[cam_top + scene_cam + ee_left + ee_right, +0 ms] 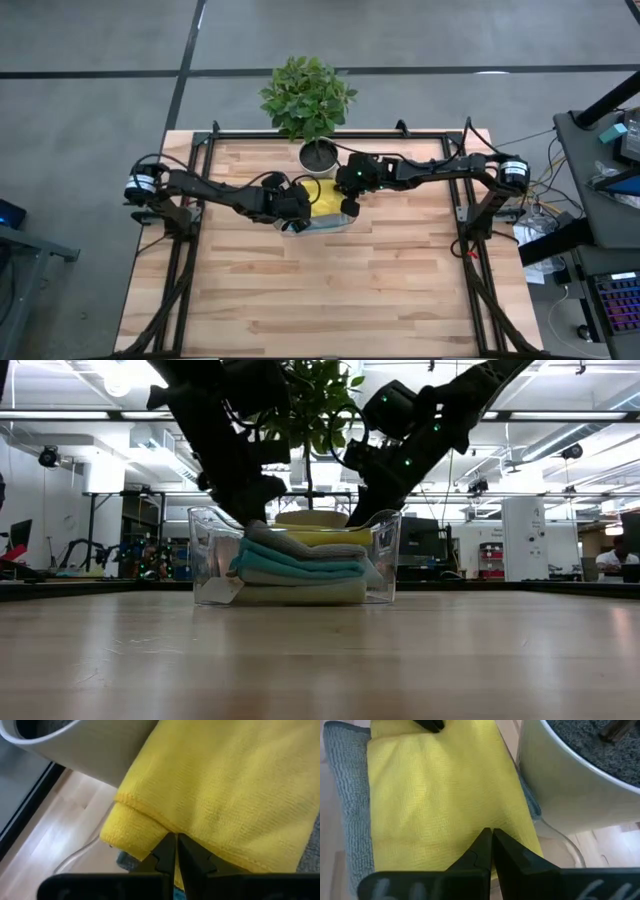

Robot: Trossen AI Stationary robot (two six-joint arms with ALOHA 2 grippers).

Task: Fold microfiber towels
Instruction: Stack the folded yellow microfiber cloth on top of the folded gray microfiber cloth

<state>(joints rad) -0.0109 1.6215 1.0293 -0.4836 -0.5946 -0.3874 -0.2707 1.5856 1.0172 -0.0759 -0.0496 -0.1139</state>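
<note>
A clear plastic tray (205,550) stands mid-table and holds a stack of folded microfiber towels. A yellow towel (325,198) lies on top, over a grey one (300,545) and a teal one (300,565). My left gripper (176,840) is shut at the yellow towel's folded edge on the stack's left side. My right gripper (491,834) is shut on the towel's right side, close to the pot. Both reach down into the tray in the low view. My left gripper sets its shut fingertips (167,845) against the yellow towel's hemmed folded edge (150,820), slanting down from the table's left. No cloth shows between the fingers. The towel lies flat on the stack. My right gripper sets its shut fingertips (482,842) on the yellow towel's top face near its edge (515,827), slanting down from the table's right. No cloth shows between the fingers, and the towel stays flat on the grey one (345,795).
A potted plant in a white pot (320,155) stands right behind the tray, close to both grippers. A black frame (330,135) runs along the table's far and side edges. Bare wooden tabletop (320,290) lies toward the near edge.
</note>
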